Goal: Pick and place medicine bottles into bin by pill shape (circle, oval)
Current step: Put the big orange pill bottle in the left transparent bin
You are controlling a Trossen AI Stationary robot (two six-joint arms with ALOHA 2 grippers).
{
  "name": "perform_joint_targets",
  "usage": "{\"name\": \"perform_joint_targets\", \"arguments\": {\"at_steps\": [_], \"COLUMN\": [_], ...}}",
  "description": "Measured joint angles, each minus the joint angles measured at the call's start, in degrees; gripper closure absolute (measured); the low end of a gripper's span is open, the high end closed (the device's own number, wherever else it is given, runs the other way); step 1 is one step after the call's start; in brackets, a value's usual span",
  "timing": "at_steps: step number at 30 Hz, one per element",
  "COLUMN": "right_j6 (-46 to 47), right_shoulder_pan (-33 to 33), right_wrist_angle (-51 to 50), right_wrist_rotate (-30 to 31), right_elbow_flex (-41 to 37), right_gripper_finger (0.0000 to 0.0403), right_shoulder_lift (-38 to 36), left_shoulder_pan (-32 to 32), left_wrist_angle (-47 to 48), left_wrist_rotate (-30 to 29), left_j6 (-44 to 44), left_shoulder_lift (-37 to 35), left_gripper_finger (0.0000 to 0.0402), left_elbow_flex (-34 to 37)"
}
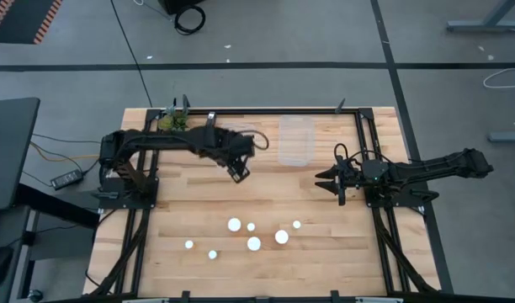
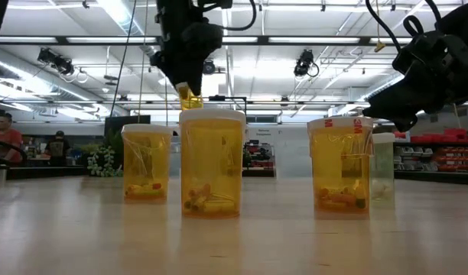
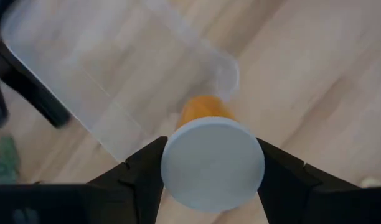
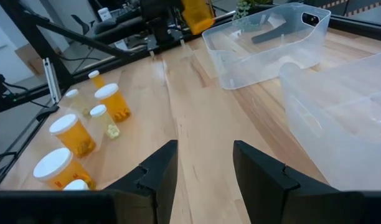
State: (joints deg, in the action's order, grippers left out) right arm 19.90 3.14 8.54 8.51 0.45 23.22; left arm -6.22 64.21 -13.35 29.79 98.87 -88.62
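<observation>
Orange bottle (image 3: 206,149) between left end effector (image 3: 210,177) fingers.

Overhead, table-level and two wrist cameras, all sharing the table (image 1: 325,244).

Eight medicine bottles (image 1: 254,244) in all: seven white caps stand on the worktop (image 1: 173,210), and one orange bottle (image 3: 212,163) is up off it, gripped between the left arm's jaws. Two clear bins (image 4: 265,43) and two dark arms (image 1: 182,141).

Pill shapes inside the medicine bottles (image 2: 212,162) include long capsules.
</observation>
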Motion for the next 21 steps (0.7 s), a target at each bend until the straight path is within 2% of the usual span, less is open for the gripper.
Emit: {"name": "perform_joint_targets", "arguments": {"at_steps": [7,16,21], "right_j6": [0.0,0.0,0.0], "right_shoulder_pan": [0.0,0.0,0.0], "right_wrist_angle": [-0.1,-0.1,-0.1], "right_wrist_rotate": [0.0,0.0,0.0], "right_elbow_flex": [0.0,0.0,0.0], "right_gripper_finger": [0.0242,0.0242,0.0242], "right_shoulder_lift": [0.0,0.0,0.0], "left_shoulder_pan": [-6.4,-13.3,-16.3], "left_wrist_angle": [-5.1,-12.8,-13.4], "left_wrist_rotate": [-0.4,-0.8,-2.6], "left_j6": [-5.9,-11.4,-13.0], "left_shoulder_lift": [0.0,0.5,1.1], "left_gripper_finger": [0.0178,0.0185,0.0178], "left_elbow_flex": [-3.1,-2.1,-1.7]}}
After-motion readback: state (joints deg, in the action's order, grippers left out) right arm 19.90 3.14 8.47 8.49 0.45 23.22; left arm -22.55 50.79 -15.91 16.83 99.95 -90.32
